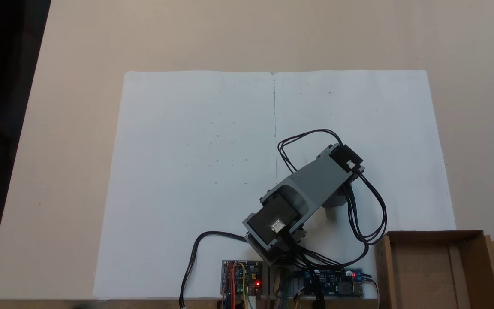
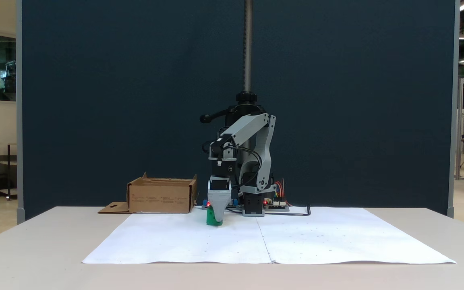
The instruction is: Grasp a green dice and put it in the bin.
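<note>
The green dice (image 2: 211, 218) is a small bright green cube resting on the white paper, just in front of the arm's base. My gripper (image 2: 218, 215) points straight down onto it. A grey finger (image 2: 219, 201) covers the cube's right part, and the other jaw lies behind it, so the grip cannot be judged. In the fixed view from above, the grey arm (image 1: 311, 180) covers that spot. The bin (image 2: 161, 196) is a shallow brown cardboard box to the left of the arm there; from above, the bin (image 1: 418, 274) sits at the lower right with its slotted flap.
Two white paper sheets (image 1: 195, 163) cover the middle of the beige table (image 1: 67, 128). Circuit boards with red lights (image 1: 242, 279) and black cables (image 1: 371, 214) lie by the arm's base. A dark blue partition (image 2: 95, 100) and a metal pole (image 2: 248, 44) stand behind.
</note>
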`<state>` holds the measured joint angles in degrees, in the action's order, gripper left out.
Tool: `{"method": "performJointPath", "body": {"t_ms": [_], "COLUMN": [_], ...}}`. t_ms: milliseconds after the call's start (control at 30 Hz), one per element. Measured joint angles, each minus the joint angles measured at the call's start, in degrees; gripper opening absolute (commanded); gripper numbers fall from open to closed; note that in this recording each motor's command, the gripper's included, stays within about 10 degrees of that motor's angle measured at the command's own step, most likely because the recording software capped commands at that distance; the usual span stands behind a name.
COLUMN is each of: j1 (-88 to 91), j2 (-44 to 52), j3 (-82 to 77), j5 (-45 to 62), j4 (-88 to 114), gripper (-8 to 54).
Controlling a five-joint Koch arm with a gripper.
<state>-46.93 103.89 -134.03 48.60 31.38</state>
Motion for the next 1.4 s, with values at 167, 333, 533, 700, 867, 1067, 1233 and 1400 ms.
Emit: {"method": "performJointPath", "body": {"t_ms": [167,333,533,700,867,1067,1233,1400], "j1": [0.0,0.0,-0.79,-1.05,-1.93,-2.02,-2.02,-2.02], "j2": [-1.05,-1.93,-4.57,-5.19,-5.98,-6.15,-6.15,-6.15], "j3": [0.26,2.11,4.57,5.1,5.45,5.45,5.45,5.45], "j5": [0.0,0.0,0.0,0.0,0.0,0.0,0.0,0.0], "j4": [0.0,0.0,0.0,0.0,0.0,0.0,-0.09,-0.09], "gripper": [43.2,43.2,43.2,43.1,41.2,35.9,31.6,22.1]}}
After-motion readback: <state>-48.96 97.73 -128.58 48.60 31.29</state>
